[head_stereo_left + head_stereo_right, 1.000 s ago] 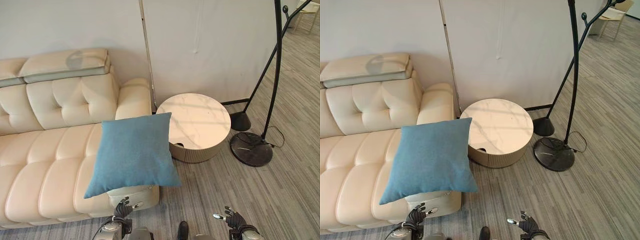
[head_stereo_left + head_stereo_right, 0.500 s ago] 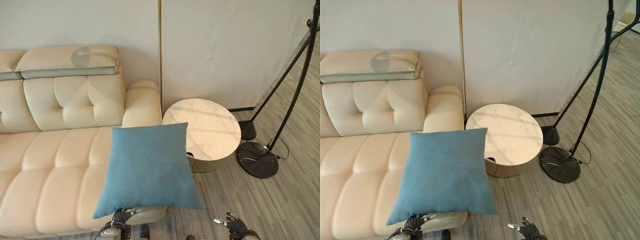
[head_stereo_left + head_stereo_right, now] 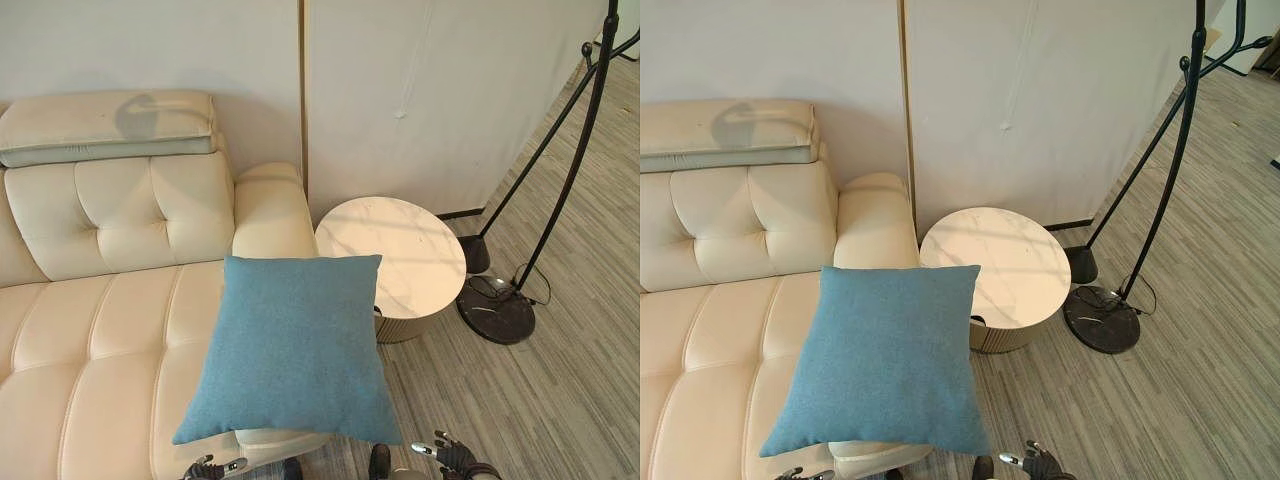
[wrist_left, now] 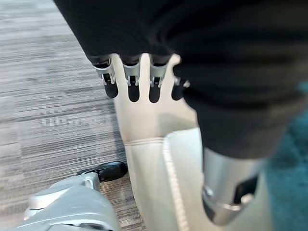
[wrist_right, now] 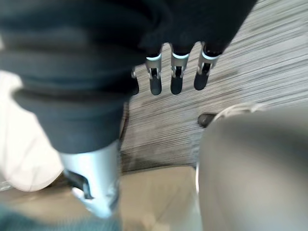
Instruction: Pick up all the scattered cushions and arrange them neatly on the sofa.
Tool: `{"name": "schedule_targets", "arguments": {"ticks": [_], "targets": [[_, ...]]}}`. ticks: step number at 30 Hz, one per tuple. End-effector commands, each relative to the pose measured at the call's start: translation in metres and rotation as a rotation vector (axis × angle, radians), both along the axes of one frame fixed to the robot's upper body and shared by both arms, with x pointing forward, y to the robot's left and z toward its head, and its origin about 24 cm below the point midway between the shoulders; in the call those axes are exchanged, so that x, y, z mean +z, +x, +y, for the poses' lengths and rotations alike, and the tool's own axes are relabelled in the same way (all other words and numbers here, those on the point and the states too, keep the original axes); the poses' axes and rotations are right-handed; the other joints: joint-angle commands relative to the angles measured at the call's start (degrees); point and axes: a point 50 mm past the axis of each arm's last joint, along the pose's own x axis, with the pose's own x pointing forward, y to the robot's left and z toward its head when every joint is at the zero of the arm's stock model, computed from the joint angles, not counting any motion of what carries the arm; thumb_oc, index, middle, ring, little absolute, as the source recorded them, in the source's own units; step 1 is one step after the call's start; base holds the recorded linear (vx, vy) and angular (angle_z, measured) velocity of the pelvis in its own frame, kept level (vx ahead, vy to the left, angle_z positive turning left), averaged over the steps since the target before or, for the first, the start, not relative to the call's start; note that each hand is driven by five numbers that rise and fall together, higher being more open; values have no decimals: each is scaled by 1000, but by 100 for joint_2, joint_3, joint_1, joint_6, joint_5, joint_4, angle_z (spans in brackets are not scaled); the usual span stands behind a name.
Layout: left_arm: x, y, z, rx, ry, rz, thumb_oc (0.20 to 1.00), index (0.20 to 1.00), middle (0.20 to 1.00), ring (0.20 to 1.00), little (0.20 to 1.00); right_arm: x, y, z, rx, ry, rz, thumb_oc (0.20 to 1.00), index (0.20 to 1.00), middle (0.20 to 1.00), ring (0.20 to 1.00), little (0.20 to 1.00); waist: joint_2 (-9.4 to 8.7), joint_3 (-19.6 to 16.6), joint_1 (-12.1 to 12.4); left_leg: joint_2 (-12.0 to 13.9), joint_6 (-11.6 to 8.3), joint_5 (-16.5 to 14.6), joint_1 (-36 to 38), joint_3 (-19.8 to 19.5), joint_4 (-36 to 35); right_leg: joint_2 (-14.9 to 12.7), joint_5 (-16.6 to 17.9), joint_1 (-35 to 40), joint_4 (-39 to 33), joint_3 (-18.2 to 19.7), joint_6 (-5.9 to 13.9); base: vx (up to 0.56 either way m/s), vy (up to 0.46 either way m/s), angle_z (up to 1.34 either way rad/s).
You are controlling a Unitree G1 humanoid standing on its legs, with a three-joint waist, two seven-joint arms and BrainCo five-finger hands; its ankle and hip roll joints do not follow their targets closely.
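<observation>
A blue square cushion (image 3: 292, 348) lies on the right end of the cream leather sofa (image 3: 110, 330), its lower corner hanging over the seat's front edge. My left hand (image 3: 215, 467) hangs low in front of the sofa's corner, below the cushion, open and empty. In the left wrist view its straight fingers (image 4: 131, 82) point past the sofa's cream corner (image 4: 154, 159), with a strip of the blue cushion (image 4: 291, 168) beside it. My right hand (image 3: 450, 458) is over the floor to the right, also open, its fingers (image 5: 175, 74) spread above the grey planks.
A round marble-topped side table (image 3: 392, 255) stands against the sofa's right armrest. A black floor lamp with a round base (image 3: 495, 310) stands right of it. A pale wall panel (image 3: 420, 90) runs behind. Grey plank floor (image 3: 540, 400) lies open at the right.
The whole picture has shifted, so the camera has moved. Both hands now show lower at the bottom edge. The cushion keeps its place on the sofa.
</observation>
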Motion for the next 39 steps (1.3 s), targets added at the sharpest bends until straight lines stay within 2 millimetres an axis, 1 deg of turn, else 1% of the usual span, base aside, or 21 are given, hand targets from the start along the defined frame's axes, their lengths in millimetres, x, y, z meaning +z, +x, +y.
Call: {"name": "schedule_targets", "arguments": {"ticks": [1, 4, 5, 6, 7, 9, 12, 14, 15, 16, 17, 19, 21, 24, 25, 26, 28, 29, 32, 36, 39], "targets": [[11, 0, 33, -50, 88, 62, 1000, 1000, 1000, 1000, 1000, 10, 17, -23, -19, -55, -57, 1000, 1000, 1000, 1000, 1000, -22, 60, -47, 31, -82, -297, 5, 3, 19, 57, -572, 84, -5, 265, 110, 71, -50, -29], [25, -6, 66, -30, 168, 94, 1000, 1000, 1000, 1000, 1000, 17, 24, -41, -23, -88, -84, 1000, 1000, 1000, 1000, 1000, 16, 14, -87, 68, -130, -305, 50, 43, 19, 83, -645, 135, -5, 293, 107, 64, -49, -14], [25, -6, 66, -30, 168, 94, 1000, 1000, 1000, 1000, 1000, 17, 24, -41, -23, -88, -84, 1000, 1000, 1000, 1000, 1000, 16, 16, -88, 68, -131, -305, 52, 43, 19, 83, -646, 138, -5, 292, 106, 59, -84, -6], [48, -2, 103, 11, 255, 64, 1000, 1000, 1000, 1000, 1000, 29, 35, -59, 13, -135, -132, 1000, 1000, 1000, 1000, 1000, 41, 1, -109, 95, -174, -300, 72, 46, 19, 96, -676, 183, -5, 299, 105, 38, -59, -5], [48, -2, 103, 11, 255, 64, 1000, 1000, 1000, 1000, 1000, 29, 35, -59, 13, -135, -132, 1000, 1000, 1000, 1000, 1000, 41, 3, -110, 95, -174, -300, 74, 45, 19, 96, -677, 185, -5, 298, 105, 49, -74, -2], [71, 3, 133, 39, 332, 28, 1000, 1000, 1000, 1000, 1000, 43, 49, -78, 26, -183, -182, 1000, 1000, 1000, 1000, 1000, 77, -22, -115, 109, -206, -301, 95, 64, 19, 97, -691, 215, -5, 293, 117, 15, -17, 0], [91, 13, 153, 102, 374, -65, 1000, 1000, 1000, 1000, 1000, 66, 73, -92, 49, -231, -286, 1000, 1000, 1000, 1000, 1000, 115, -23, -120, 119, -229, -299, 118, 65, 19, 100, -701, 252, -5, 287, 125, 0, 0, 0], [94, 17, 155, 113, 377, -93, 1000, 1000, 1000, 1000, 1000, 71, 78, -93, 65, -241, -307, 1000, 1000, 1000, 1000, 1000, 129, -26, -121, 119, -230, -303, 126, 63, 19, 100, -703, 263, -5, 292, 129, 0, 0, 0], [100, 26, 158, 137, 379, -148, 1000, 1000, 1000, 1000, 1000, 78, 87, -95, 86, -255, -339, 1000, 1000, 1000, 1000, 1000, 144, -33, -117, 121, -233, -304, 131, 57, 19, 97, -714, 279, -5, 286, 129, 0, 0, 0], [108, 42, 160, 166, 370, -242, 1000, 1000, 1000, 1000, 1000, 87, 101, -95, 117, -274, -371, 1000, 1000, 1000, 1000, 1000, 162, -49, -97, 125, -240, -305, 146, 47, 19, 93, -727, 311, -5, 267, 128, 0, 0, 0], [110, 49, 160, 178, 365, -277, 1000, 1000, 1000, 1000, 1000, 90, 106, -93, 130, -273, -384, 1000, 1000, 1000, 1000, 1000, 171, -56, -84, 124, -240, -303, 150, 38, 19, 92, -733, 327, -5, 252, 128, 0, 0, 0], [114, 70, 153, 193, 333, -376, 1000, 1000, 1000, 1000, 1000, 96, 118, -85, 170, -271, -417, 1000, 1000, 1000, 1000, 1000, 186, -59, -70, 121, -237, -301, 160, 12, 19, 83, -742, 355, -5, 236, 122, 0, 0, 0], [112, 82, 144, 199, 305, -423, 1000, 1000, 1000, 1000, 1000, 97, 125, -77, 196, -264, -421, 1000, 1000, 1000, 1000, 1000, 196, -52, -52, 117, -237, -297, 161, -4, 19, 77, -748, 366, -5, 215, 117, 1, 15, 5], [97, 130, 92, 65, 205, -482, 1000, 1000, 1000, 1000, 1000, 95, 151, -34, 289, -220, -439, 1000, 1000, 1000, 1000, 1000, 208, -10, 6, 92, -219, -290, 116, -47, 19, 42, -725, 350, -5, 175, 112, 12, 35, 5], [94, 133, 85, 51, 187, -482, 1000, 1000, 1000, 1000, 1000, 95, 154, -30, 298, -221, -439, 1000, 1000, 1000, 1000, 1000, 210, -3, 14, 89, -215, -286, 105, -54, 19, 39, -721, 343, -5, 173, 111, 13, 40, 8], [88, 143, 66, 18, 151, -487, 1000, 1000, 1000, 1000, 1000, 95, 160, -16, 305, -200, -445, 1000, 1000, 1000, 1000, 1000, 213, 33, 34, 80, -209, -278, 74, -73, 19, 29, -714, 321, -5, 170, 111, 7, 32, 11], [82, 155, 42, -32, 105, -496, 1000, 1000, 1000, 1000, 1000, 92, 166, 3, 315, -170, -443, 1000, 1000, 1000, 1000, 1000, 216, 90, 64, 62, -196, -258, -4, -120, 19, 10, -694, 271, -5, 153, 107, 4, 32, 18], [82, 155, 42, -32, 105, -496, 1000, 1000, 1000, 1000, 1000, 92, 166, 3, 315, -170, -443, 1000, 1000, 1000, 1000, 1000, 215, 90, 64, 62, -196, -258, -5, -121, 19, 10, -694, 270, -5, 153, 107, 2, 26, 16], [79, 165, 26, -42, 66, -510, 1000, 1000, 1000, 1000, 1000, 96, 174, 21, 316, -136, -469, 1000, 1000, 1000, 1000, 1000, 243, 153, 75, 44, -189, -231, -108, -149, 19, -5, -662, 176, -5, 155, 107, -13, 30, 6], [86, 187, 1, -45, 14, -581, 1000, 1000, 1000, 1000, 1000, 108, 188, 58, 342, -63, -539, 1000, 1000, 1000, 1000, 1000, 260, 324, 92, 34, -185, -150, -333, -181, 19, -15, -583, -41, -5, 168, 100, -63, 30, 0], [92, 202, -24, -94, -44, -648, 1000, 1000, 1000, 1000, 1000, 111, 190, 82, 369, -9, -559, 1000, 1000, 1000, 1000, 1000, 264, 444, 111, 26, -180, -106, -453, -225, 19, -23, -541, -142, -5, 167, 88, -53, 18, 4]]}}
